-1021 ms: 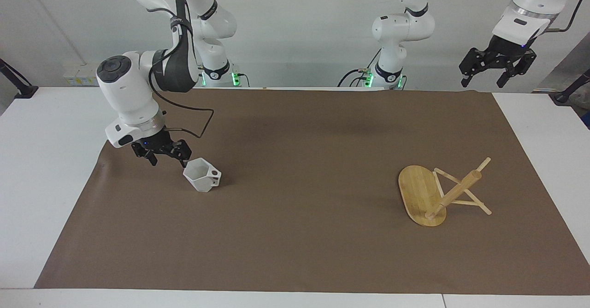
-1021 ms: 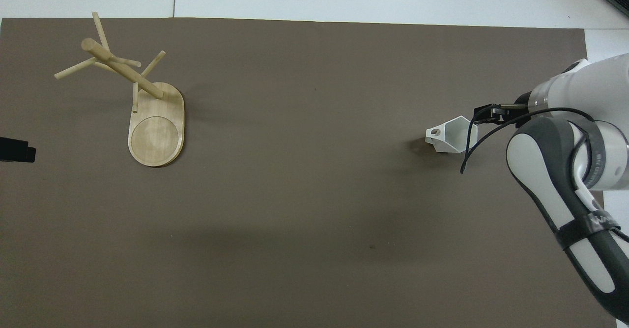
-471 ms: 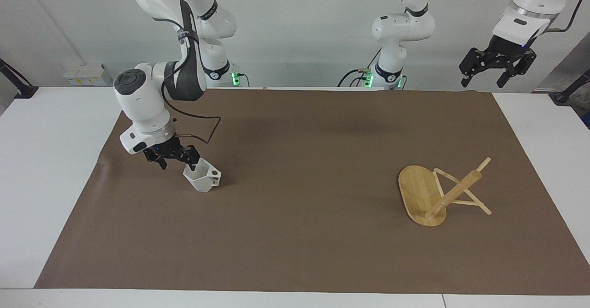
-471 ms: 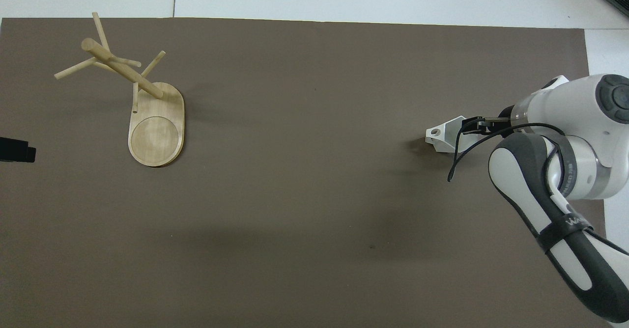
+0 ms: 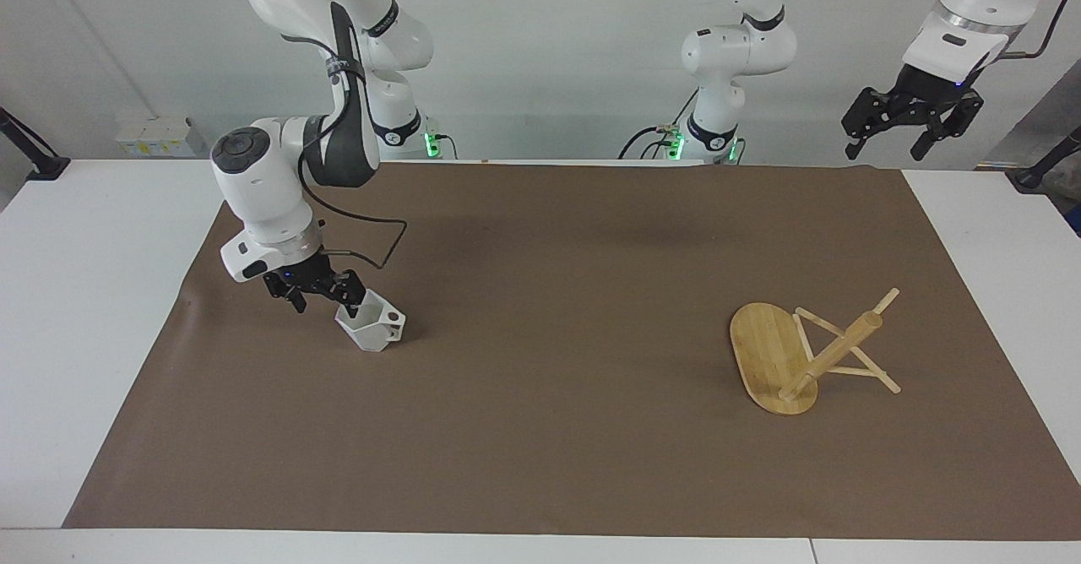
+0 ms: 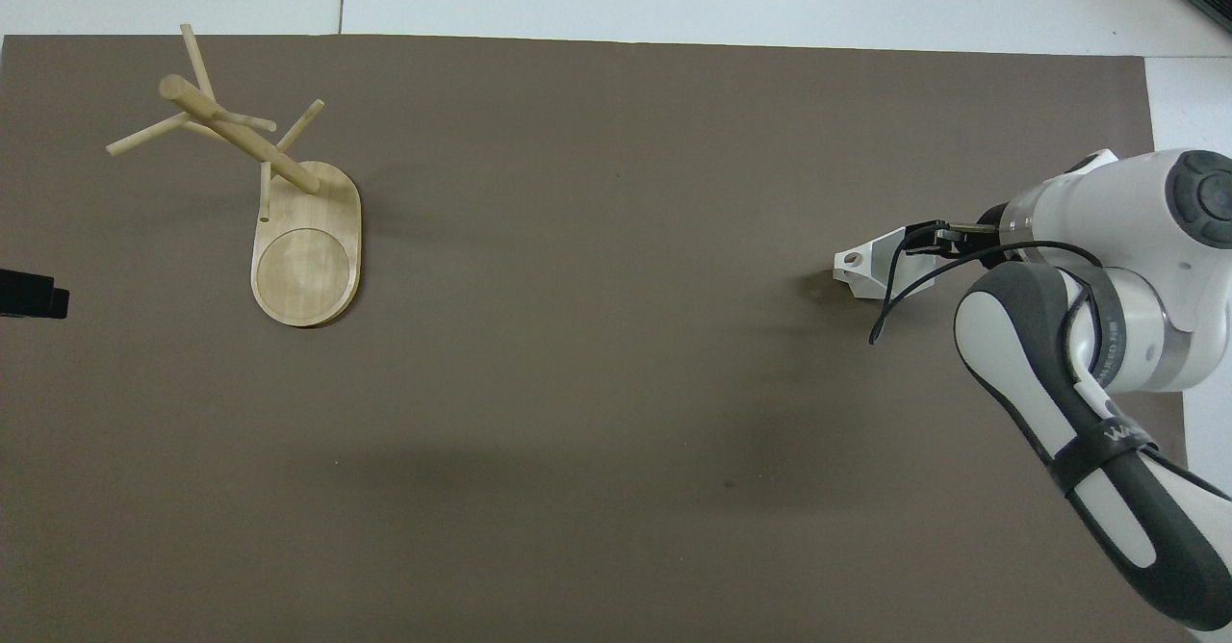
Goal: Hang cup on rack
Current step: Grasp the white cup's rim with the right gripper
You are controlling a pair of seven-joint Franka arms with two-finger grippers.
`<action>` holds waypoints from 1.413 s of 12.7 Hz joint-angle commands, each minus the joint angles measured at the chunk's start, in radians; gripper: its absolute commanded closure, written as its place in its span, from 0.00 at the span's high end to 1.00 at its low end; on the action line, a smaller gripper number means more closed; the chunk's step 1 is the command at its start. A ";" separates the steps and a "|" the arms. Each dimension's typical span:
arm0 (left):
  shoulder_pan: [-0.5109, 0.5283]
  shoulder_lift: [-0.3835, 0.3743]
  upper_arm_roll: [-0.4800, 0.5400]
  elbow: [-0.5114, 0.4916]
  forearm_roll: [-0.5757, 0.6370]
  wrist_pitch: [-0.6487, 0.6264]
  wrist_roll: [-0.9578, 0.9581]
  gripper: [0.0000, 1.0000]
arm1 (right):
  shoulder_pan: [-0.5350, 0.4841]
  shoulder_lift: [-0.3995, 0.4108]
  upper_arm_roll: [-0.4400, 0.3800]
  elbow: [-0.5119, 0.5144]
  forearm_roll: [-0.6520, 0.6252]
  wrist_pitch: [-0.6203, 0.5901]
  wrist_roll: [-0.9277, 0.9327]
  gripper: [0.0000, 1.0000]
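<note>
The right gripper (image 5: 323,295) is hanging low at the cup (image 5: 372,326), toward the right arm's end of the bench. Its fingers are spread, one finger (image 5: 350,295) dipping inside the cup's rim and the other outside the wall, so the jaws are straddling the rim; I cannot tell whether they are pressing on it yet. In the overhead view the right gripper (image 6: 932,237) is covering only part of the cup (image 6: 871,270), leaving the handle end and much of the body showing.

The cup is sitting on the brown mat (image 5: 557,361), tilted a little, with its pierced handle pointing toward the middle of the bench.

The rack (image 5: 806,351) is standing upright on the mat toward the left arm's end of the bench, well apart from the cup. Its oval base is lying flat on the mat and its post is rising up, with pegs sticking out in the air. In the overhead view the rack (image 6: 306,248) is showing the top of its base.

The left gripper (image 5: 912,129) is waiting high in the air, fingers open, over the bench corner by the left arm's base.
</note>
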State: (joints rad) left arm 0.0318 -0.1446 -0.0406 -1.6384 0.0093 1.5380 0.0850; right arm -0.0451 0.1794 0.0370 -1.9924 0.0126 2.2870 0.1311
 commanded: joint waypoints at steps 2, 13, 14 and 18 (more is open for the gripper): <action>0.007 -0.020 -0.002 -0.017 0.006 0.001 -0.002 1.00 | -0.004 0.011 0.007 -0.025 0.012 0.043 0.002 1.00; 0.007 -0.020 -0.004 -0.017 0.006 0.005 -0.002 1.00 | -0.004 0.032 0.029 -0.008 0.012 0.036 -0.008 0.26; 0.007 -0.020 -0.004 -0.017 0.006 0.004 -0.004 1.00 | -0.004 0.032 0.029 -0.008 0.012 0.034 -0.008 0.18; 0.007 -0.020 -0.004 -0.017 0.006 0.004 -0.002 1.00 | -0.004 0.032 0.029 -0.006 0.013 0.031 -0.007 0.00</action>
State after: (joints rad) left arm 0.0318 -0.1449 -0.0406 -1.6384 0.0093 1.5381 0.0851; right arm -0.0447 0.2065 0.0608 -2.0017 0.0127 2.2992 0.1306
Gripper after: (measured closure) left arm 0.000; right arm 0.916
